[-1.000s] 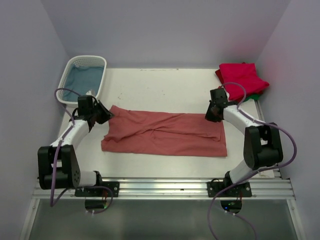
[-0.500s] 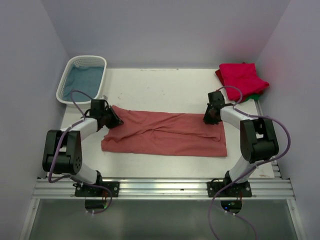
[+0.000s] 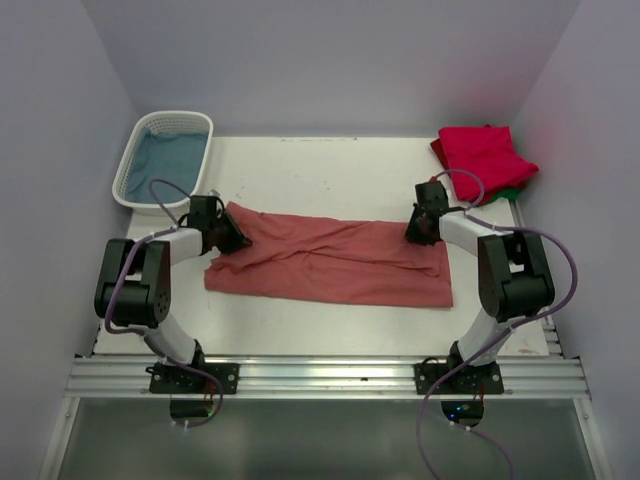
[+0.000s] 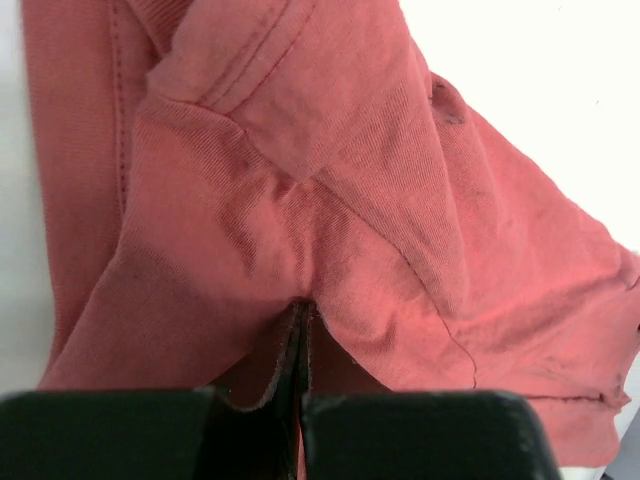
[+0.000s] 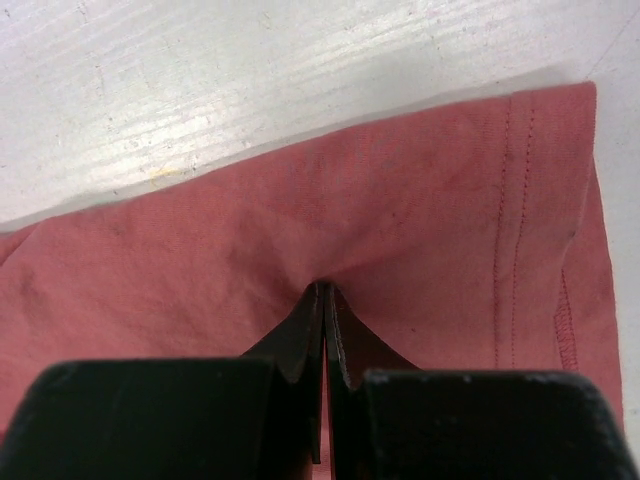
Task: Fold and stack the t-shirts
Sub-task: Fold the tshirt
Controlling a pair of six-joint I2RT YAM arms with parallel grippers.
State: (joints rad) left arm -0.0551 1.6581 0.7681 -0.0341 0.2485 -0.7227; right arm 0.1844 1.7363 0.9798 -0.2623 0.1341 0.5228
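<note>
Starting with the left gripper (image 3: 232,240): condition? (INSPECTOR)

Jaws closed tight, pinching a fold of the salmon-red t-shirt (image 3: 330,262) at its far left corner. The wrist view shows the cloth puckered up between the fingertips. (ASSISTANT)

Right gripper (image 3: 420,228)? (INSPECTOR)

Likewise closed, nipping a small ridge of the same shirt at its far right corner, close to the stitched hem. (ASSISTANT)

Position of that shirt? (INSPECTOR)

Lying as a long, wrinkled band across the middle of the table (image 3: 330,180), running left to right between the two arms. (ASSISTANT)

Other garments? (INSPECTOR)

A crimson-pink t-shirt (image 3: 485,155) sits folded at the far right corner of the table, on top of a green t-shirt (image 3: 517,190) of which only an edge shows. Neither touches the salmon-red one. A white basket (image 3: 175,116) at the far left corner holds a blue cloth (image 3: 170,155). (ASSISTANT)
</note>
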